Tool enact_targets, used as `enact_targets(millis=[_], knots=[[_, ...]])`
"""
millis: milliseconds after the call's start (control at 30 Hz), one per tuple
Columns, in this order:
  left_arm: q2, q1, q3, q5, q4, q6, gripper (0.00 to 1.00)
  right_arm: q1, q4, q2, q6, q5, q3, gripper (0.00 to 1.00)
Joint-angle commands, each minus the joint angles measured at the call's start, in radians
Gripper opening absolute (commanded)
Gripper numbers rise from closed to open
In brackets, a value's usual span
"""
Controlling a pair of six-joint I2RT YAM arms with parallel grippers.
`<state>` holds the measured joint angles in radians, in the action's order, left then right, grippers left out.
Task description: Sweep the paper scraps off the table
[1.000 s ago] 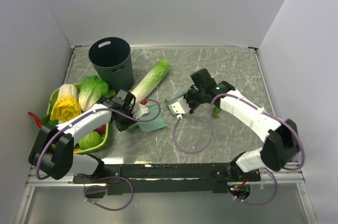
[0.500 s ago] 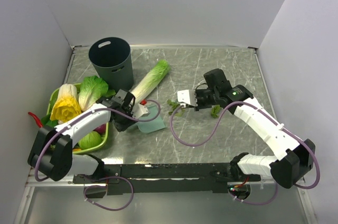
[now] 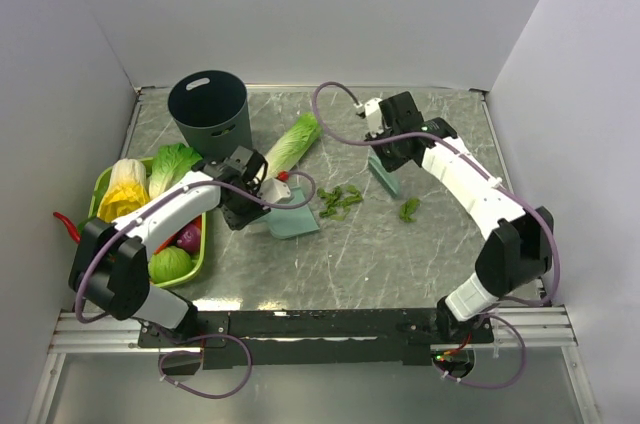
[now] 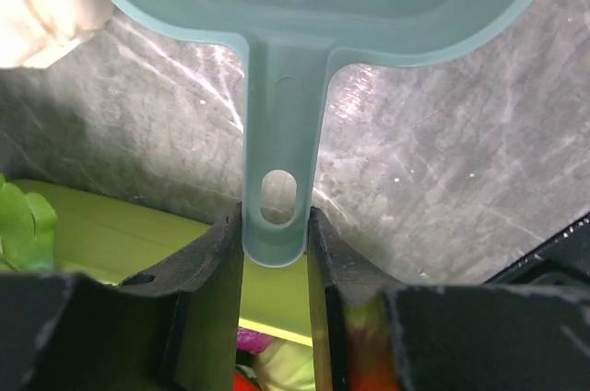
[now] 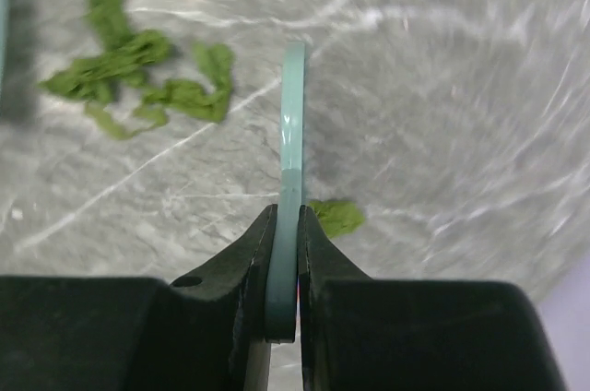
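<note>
Left pincer (image 4: 275, 225) clamps dustpan (image 4: 286, 87); right pincer (image 5: 284, 225) clamps brush (image 5: 292, 105).

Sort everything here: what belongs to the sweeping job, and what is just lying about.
Job: paper scraps on the table; teal dustpan, held in the left gripper; teal hand brush, held in the right gripper; dark bin, probably.

Lying about: long cabbage; lime-green tray of vegetables.

Table (image 3: 450, 244) left: bin (image 3: 209, 116), cabbage (image 3: 293, 142), tray (image 3: 199, 254)
</note>
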<state>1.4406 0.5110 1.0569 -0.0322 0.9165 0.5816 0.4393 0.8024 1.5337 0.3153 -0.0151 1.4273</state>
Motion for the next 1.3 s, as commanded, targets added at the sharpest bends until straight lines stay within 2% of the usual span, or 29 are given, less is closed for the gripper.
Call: enact_targets(millis=[0,267,500,533,633,967,1133,1267], knots=[[0.036,0.032,0.07,0.029,0.07,0.041,0.01,-0.022,0.078,0.035,-0.228,-0.059,0.045,0.0],[0.118,0.098,0.098,0.123,0.041,0.008,0.01,-0.01,0.08,0.124,-0.355,0.084,0.059,0.0],[0.191,0.165,0.124,0.15,-0.051,-0.055,0.01,0.074,0.054,0.193,-0.423,0.323,0.139,0.0],[0.199,0.169,0.129,0.15,-0.057,-0.063,0.01,0.081,0.07,0.2,-0.421,0.393,0.153,0.0],[0.218,0.172,0.149,0.149,-0.073,-0.083,0.01,0.087,0.096,0.201,-0.41,0.47,0.191,0.0],[0.132,0.17,0.08,0.164,-0.108,-0.057,0.01,0.03,0.146,-0.024,-0.285,0.256,0.14,0.0],[0.093,0.17,0.074,0.189,-0.028,-0.003,0.01,0.016,0.156,-0.105,-0.275,0.15,0.09,0.0],[0.076,0.17,0.074,0.17,0.042,0.041,0.01,0.003,0.156,-0.124,-0.303,0.06,-0.013,0.0]])
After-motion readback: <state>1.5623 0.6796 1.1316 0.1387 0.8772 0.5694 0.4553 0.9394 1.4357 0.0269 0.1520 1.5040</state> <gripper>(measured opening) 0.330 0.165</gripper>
